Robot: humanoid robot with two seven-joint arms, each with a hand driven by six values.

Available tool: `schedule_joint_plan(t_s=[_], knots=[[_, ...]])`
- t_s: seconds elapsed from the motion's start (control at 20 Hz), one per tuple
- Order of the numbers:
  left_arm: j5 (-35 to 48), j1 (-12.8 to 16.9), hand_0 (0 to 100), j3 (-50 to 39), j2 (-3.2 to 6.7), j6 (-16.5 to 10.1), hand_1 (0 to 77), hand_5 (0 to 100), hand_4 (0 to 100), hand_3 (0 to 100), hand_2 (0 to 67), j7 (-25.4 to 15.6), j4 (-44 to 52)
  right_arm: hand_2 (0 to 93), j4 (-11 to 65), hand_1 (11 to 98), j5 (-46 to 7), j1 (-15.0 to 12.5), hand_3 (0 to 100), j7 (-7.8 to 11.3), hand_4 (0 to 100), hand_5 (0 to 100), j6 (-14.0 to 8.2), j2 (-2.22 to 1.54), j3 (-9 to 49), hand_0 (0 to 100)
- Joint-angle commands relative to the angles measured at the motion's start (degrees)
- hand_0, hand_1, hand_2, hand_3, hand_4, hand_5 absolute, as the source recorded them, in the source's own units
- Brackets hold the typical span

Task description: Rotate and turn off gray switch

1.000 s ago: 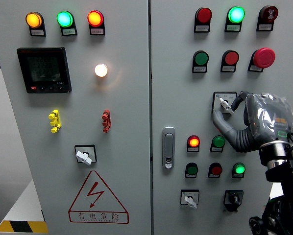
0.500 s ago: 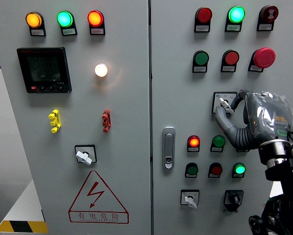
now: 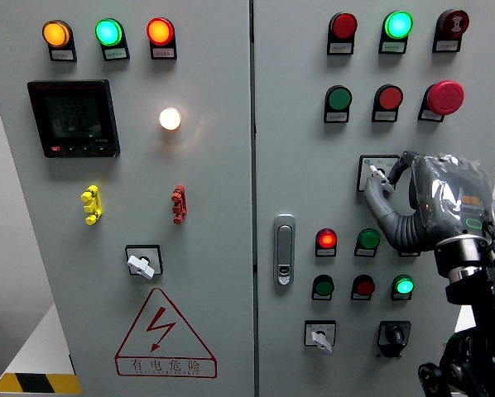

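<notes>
While the right hand [image 3: 434, 198], a grey multi-fingered hand with a translucent cover, is at the small gray rotary switch on a square black-and-white plate [image 3: 378, 174], the main risk is loss of grip on the knob. The switch sits on the right door of the light-grey metal control cabinet [image 3: 297, 149], about midway across that door and about mid-height. A thumb-like finger [image 3: 378, 203] curves up from below toward the knob, and a dark finger [image 3: 402, 163] reaches in from the upper right; together they appear to pinch the knob, though firm contact cannot be confirmed.

Possible faults:
- Slipping: the knob is small and the fingertips cover little of it. A turn of the wrist without enough pinch force would probably leave the switch unturned.
- Wrong direction or partial rotation: the off mark on the plate is not readable, so the end position cannot be checked.
- Stray contact: the lit round red indicator lamp [image 3: 326, 240] and the round green push-button [image 3: 367, 240] lie just below the hand. A dropping wrist could press them.

Limits of view:
- The hand hides the right part of the switch plate.
- The knob's pointer angle is hard to make out.
- The remaining fingers are behind the cover; their state cannot be told.
- The left arm is not visible.
</notes>
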Motion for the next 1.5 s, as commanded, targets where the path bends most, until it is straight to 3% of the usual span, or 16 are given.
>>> schedule_joint_plan(t_s=[0.0,1.45], knots=[[0.0,-0.1,85,0.0,0.00,0.0,0.0,11,8,19,13.4,0.0,0.0,63.0,0.0,30.9,0.0,-0.1,100,-0.01,100,100,0.0,0.07,0.0,57],[0.0,-0.1,85,0.0,0.00,0.0,0.0,11,8,19,13.4,0.0,0.0,72.9,-0.1,30.7,0.0,0.8,100,-0.01,100,100,0.0,0.07,-0.3,71]])
